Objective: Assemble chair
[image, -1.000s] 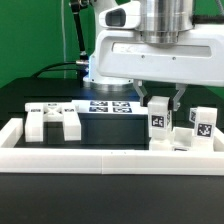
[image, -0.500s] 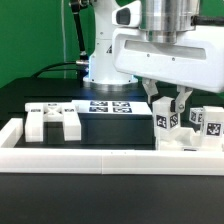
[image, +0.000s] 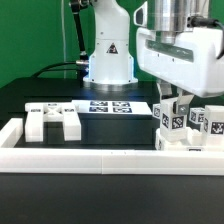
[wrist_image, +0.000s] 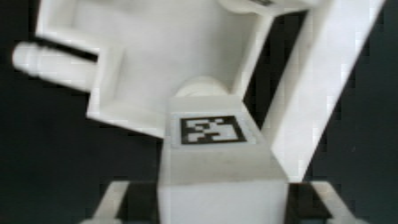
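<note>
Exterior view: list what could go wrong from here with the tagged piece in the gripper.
1. The gripper holds the tagged piece close beside other loose parts; it could knock them over.
2. The border frame lies just in front; a low move might snag on it.

A black table point(image: 20, 108) stands before a green backdrop point(image: 30, 40), which rises behind it on the exterior view's left. A long low white border frame point(image: 90, 155) runs along the table's near side. The marker board point(image: 108, 106) lies flat farther back, all under bright, even light.
</note>
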### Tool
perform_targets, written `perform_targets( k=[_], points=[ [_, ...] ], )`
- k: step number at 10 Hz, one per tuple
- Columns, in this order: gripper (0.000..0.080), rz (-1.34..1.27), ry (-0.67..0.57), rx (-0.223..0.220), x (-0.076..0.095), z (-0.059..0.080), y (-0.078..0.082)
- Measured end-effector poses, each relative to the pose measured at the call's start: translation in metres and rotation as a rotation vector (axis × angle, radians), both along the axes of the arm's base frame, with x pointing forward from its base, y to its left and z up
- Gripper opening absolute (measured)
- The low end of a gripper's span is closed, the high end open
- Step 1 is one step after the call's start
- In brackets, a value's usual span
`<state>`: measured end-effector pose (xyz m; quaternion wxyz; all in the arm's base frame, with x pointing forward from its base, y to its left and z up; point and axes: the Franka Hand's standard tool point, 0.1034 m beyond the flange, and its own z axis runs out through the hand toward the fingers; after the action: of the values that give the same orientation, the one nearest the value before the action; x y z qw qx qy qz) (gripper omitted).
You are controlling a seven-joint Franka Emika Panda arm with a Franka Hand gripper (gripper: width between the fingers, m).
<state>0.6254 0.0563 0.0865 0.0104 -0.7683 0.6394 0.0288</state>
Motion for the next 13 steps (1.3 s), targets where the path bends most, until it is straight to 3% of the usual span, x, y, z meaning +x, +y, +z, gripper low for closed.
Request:
perform_targets(
  k=[4, 5, 6, 7, 8, 13],
  points=[
    [0.0297, -0.201, 0.010, 0.000, 0.0000, 0.0000, 0.0021],
    [0.0376, -0.173, 0.009, 0.001, -0.0001, -0.0002, 0.0020],
    [0.0557, -0.129, 0.007, 0.002, -0.0001, -0.0002, 0.0021],
    [0.0557, -0.088, 0.004, 0.004, -0.0004, 0.0004, 0.0018],
    [0.0633, -0.056, 0.003, 0.005, -0.0012, 0.0011, 0.0022],
    [0.0649, 0.459, -0.041, 0.013, -0.0049, -0.0030, -0.0026]
  ],
)
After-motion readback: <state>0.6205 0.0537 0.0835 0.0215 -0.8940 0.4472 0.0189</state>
